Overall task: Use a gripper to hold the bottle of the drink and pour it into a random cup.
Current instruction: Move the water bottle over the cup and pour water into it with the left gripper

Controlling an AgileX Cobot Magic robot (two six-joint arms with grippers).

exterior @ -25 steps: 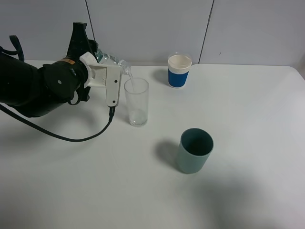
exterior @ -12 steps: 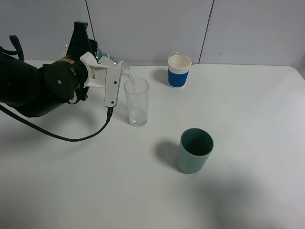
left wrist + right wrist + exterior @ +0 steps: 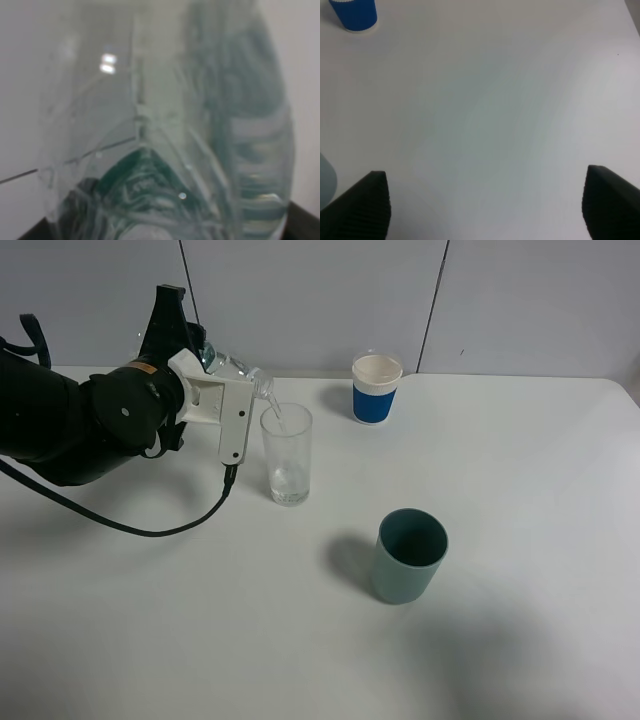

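Observation:
My left gripper (image 3: 212, 362) is shut on a clear plastic drink bottle (image 3: 232, 367), held tilted with its neck over the rim of a tall clear glass (image 3: 287, 454). A thin stream runs into the glass, which holds a little liquid at the bottom. In the left wrist view the bottle (image 3: 170, 130) fills the frame, close and blurred. My right gripper (image 3: 485, 205) is open over bare table; it does not show in the exterior high view.
A blue and white paper cup (image 3: 376, 388) stands at the back of the white table (image 3: 520, 470); it also shows in the right wrist view (image 3: 354, 14). A teal cup (image 3: 408, 555) stands nearer the front. A black cable hangs from the left arm.
The left arm and bottle have barely moved. The stream keeps running into the glass.

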